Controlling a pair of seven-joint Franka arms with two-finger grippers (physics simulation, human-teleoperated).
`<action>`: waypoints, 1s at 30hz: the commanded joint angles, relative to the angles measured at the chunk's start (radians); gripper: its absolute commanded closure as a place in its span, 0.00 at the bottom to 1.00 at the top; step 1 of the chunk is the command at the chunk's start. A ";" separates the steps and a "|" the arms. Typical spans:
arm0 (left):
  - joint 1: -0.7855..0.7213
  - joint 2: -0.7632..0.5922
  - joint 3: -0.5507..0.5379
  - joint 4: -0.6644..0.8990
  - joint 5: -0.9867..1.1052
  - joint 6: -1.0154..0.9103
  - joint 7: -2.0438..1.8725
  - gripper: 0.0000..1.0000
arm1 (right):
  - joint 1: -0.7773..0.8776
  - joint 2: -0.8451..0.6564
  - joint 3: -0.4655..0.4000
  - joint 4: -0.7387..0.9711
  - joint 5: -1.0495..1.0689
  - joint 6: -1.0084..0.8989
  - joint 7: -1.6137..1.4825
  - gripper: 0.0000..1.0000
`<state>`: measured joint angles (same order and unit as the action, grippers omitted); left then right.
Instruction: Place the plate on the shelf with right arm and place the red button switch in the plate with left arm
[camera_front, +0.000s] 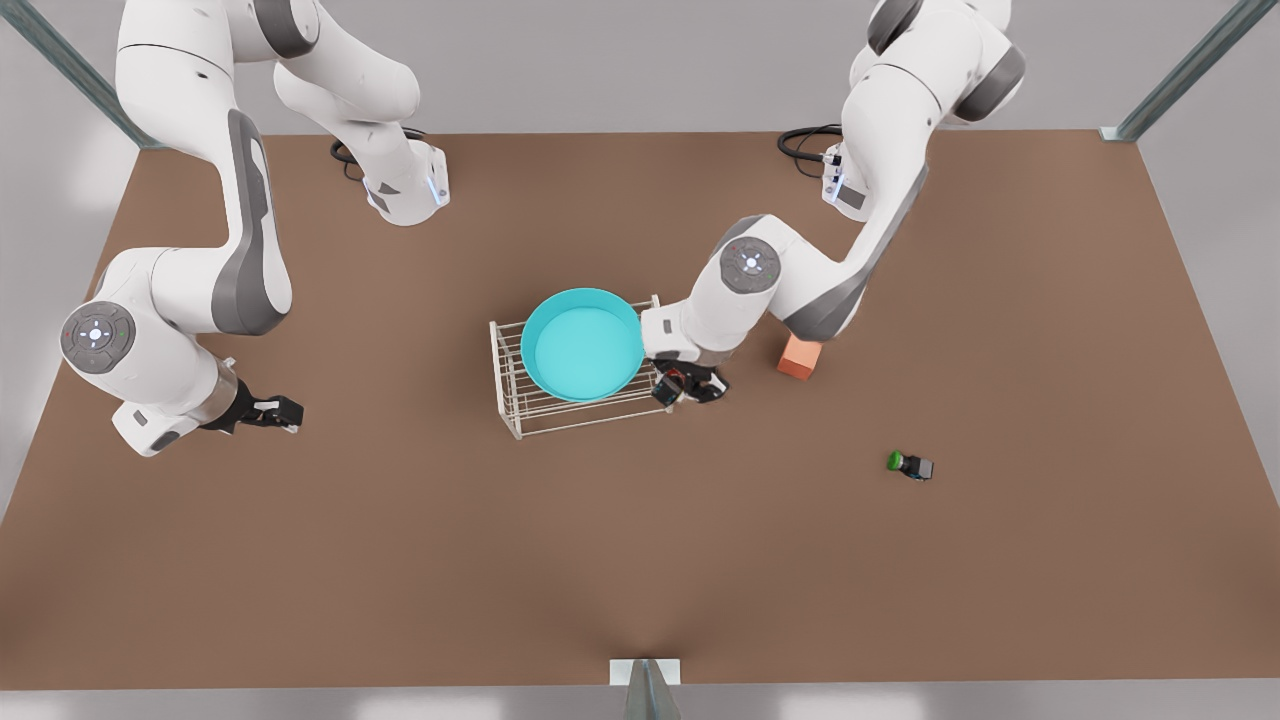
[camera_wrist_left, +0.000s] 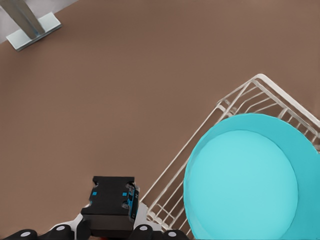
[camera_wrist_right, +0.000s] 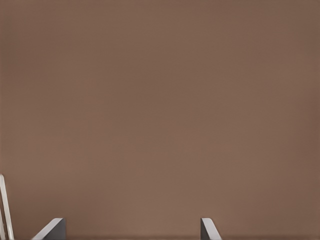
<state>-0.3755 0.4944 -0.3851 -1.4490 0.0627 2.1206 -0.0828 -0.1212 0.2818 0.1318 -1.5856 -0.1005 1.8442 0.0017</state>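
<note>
The turquoise plate (camera_front: 583, 343) (camera_wrist_left: 250, 175) lies on the top tier of the white wire shelf (camera_front: 560, 410) (camera_wrist_left: 240, 97). My left gripper (camera_front: 690, 388) (camera_wrist_left: 110, 222) hangs just beside the shelf's end on the front view's right, shut on the red button switch (camera_front: 674, 384). In the left wrist view the red button switch (camera_wrist_left: 110, 202) shows as a black boxy body; its cap is hidden. My right gripper (camera_front: 272, 412) (camera_wrist_right: 129, 231) waits far off at the front view's left, open over bare table.
An orange cube (camera_front: 799, 357) stands behind the left arm's wrist. A green-capped switch (camera_front: 908, 464) lies on the brown table (camera_front: 640, 560) to the front view's right. A metal bracket (camera_front: 645, 675) (camera_wrist_left: 32, 30) sits at the table's near edge.
</note>
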 joint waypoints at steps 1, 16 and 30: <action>-0.034 0.006 -0.001 0.035 -0.006 -0.014 -0.992 0.51 | 0.000 -0.001 0.000 -0.001 0.001 0.000 0.003 0.00; -0.318 0.182 0.003 0.121 0.232 -0.033 -1.100 0.00 | 0.000 -0.001 -0.001 -0.001 0.001 0.000 0.003 0.00; 0.220 -0.276 0.380 -0.151 -0.113 -0.392 0.024 0.00 | -0.002 -0.001 0.000 0.001 0.001 0.000 0.001 0.00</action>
<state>-0.1379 0.2631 -0.0855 -1.5429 0.1053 1.7051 -0.6368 -0.1227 0.2818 0.1318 -1.5852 -0.1005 1.8442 0.0047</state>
